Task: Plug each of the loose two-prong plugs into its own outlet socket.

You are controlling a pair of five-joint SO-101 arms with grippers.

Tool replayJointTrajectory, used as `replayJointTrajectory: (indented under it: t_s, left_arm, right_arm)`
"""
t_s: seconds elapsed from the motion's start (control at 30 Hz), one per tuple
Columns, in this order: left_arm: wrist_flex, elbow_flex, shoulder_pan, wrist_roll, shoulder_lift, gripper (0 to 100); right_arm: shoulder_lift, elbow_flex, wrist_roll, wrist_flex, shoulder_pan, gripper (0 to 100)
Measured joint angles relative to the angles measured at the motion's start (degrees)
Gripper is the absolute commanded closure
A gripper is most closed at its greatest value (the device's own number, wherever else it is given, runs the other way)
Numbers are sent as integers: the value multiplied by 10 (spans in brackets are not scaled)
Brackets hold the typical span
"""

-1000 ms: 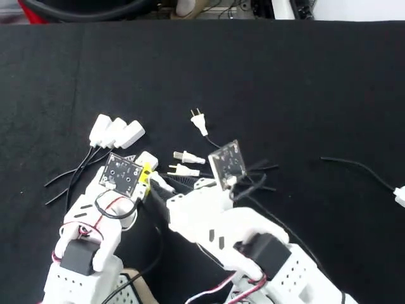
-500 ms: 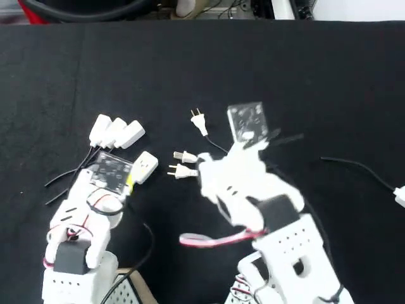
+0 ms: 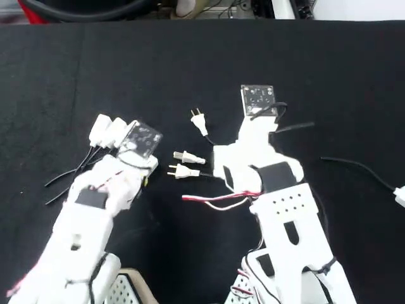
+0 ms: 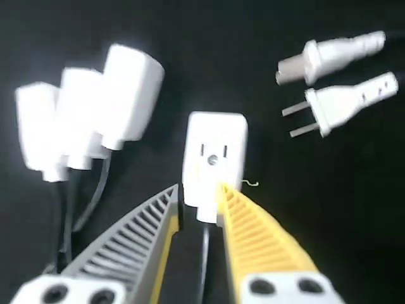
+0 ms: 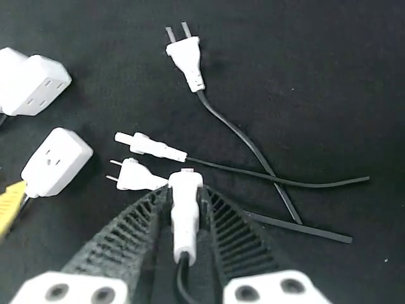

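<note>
Your left tool [image 4: 199, 193] is part open over the cord end of one outlet socket [image 4: 215, 155], which sits just beside the cluster of three sockets [image 4: 79, 120]. Your right tool [image 5: 185, 192] is grasping a plug [image 5: 185, 215] by its body, close to a loose plug [image 5: 134, 177] on the table [image 3: 316, 63]. Take care when mating them. If held only at its tail, the socket could pivot away under push, and misaligned prongs could twist the plug in its grip.

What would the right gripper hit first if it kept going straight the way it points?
Likely the crosswise plug lying just beyond the held plug in the right gripper, though height is unclear.
</note>
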Motion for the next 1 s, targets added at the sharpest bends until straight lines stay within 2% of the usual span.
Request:
replayJointTrajectory:
  t_s: [0.13, 0.23, 0.37, 0.47, 0.77, 1.0]
  left_arm:
    - [-9, -46, 23, -1, 132, 887]
    - [-48, -55, 46, -5, 191, 880]
    - [-127, -73, 40, -5, 243, 839]
    - [-145, -86, 19, -5, 265, 838]
    - [-142, -105, 5, -26, 290, 836]
    - [-55, -215, 3, -50, 389, 802]
  right_arm:
    - [1, 0, 0, 0, 6, 987]
    - [1, 0, 0, 0, 7, 987]
    - [1, 0, 0, 0, 7, 987]
    - [1, 0, 0, 0, 7, 987]
    - [1, 0, 3, 0, 7, 987]
    - [1, 0, 3, 0, 7, 987]
